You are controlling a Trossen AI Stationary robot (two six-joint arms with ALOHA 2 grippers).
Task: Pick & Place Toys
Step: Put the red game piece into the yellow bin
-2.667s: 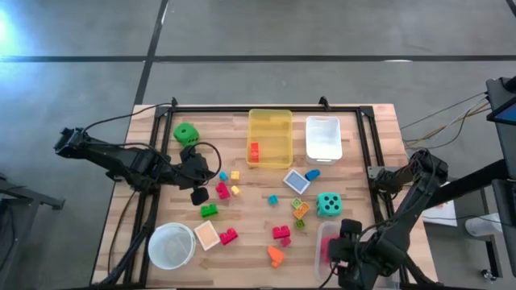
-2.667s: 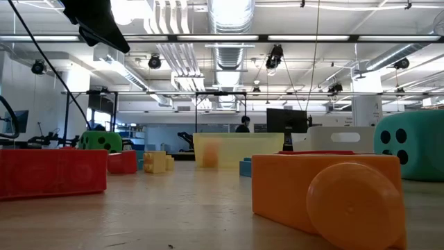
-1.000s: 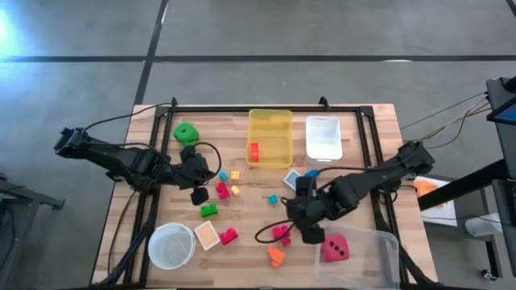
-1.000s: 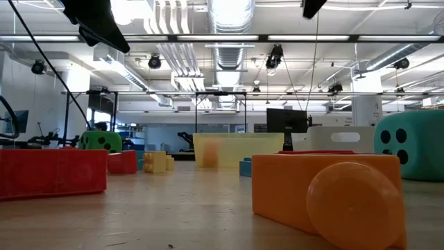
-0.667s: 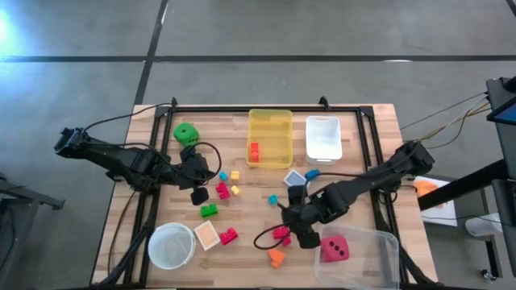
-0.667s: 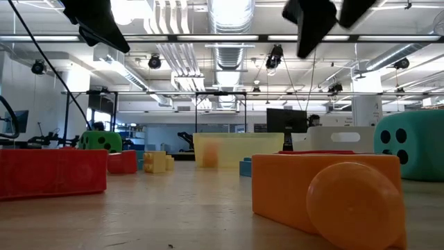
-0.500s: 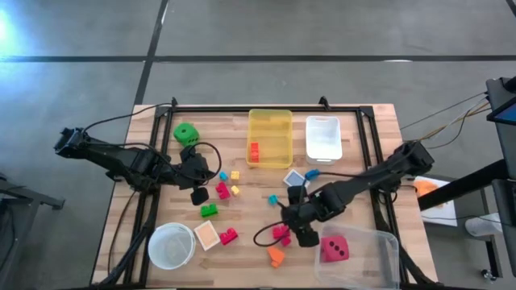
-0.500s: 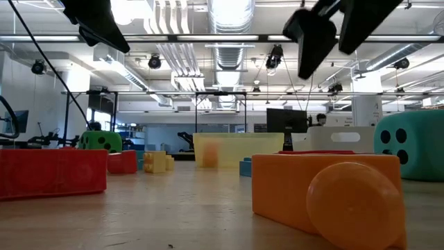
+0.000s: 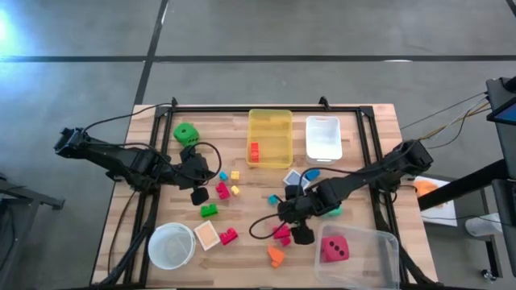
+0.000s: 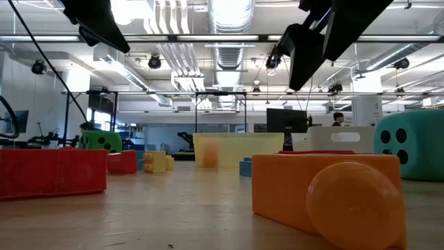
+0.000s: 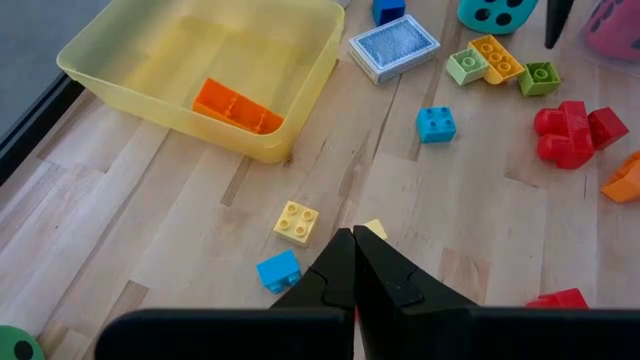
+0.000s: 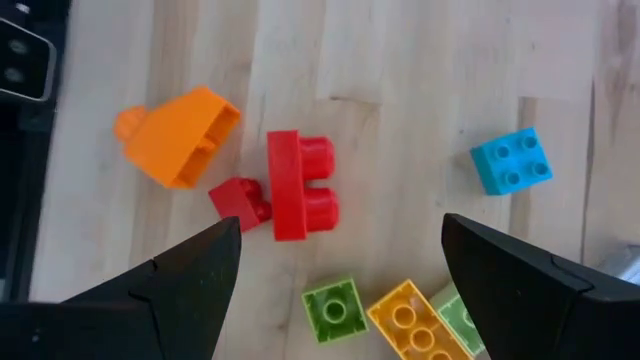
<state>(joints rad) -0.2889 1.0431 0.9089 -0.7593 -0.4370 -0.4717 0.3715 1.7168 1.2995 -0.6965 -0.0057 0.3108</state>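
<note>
My right gripper (image 9: 291,222) is open and empty, above a red block (image 12: 300,187) that lies on the table between an orange block (image 12: 180,135) and a blue block (image 12: 510,160). It also shows at the top of the low view (image 10: 316,42). My left gripper (image 9: 205,193) is shut and empty at the table's left, with a yellow block (image 11: 297,221) and a blue block (image 11: 278,270) lying just ahead of it. A pink-red die (image 9: 333,248) lies in the clear bin (image 9: 379,242). The green die (image 9: 185,133) sits at the far left. My right arm hides most of the teal die (image 9: 330,211).
A yellow bin (image 9: 270,121) holding a red-orange block and a white bin (image 9: 322,137) stand at the far edge. A white bowl (image 9: 171,246) stands at the near left. Green (image 9: 209,210) and red (image 9: 228,236) blocks and a flat blue square (image 9: 297,181) are scattered mid-table.
My right gripper has gone toward the table's left edge and come down, from over the clear bin to above the red block, and has stayed open. Nothing on the table has moved.
</note>
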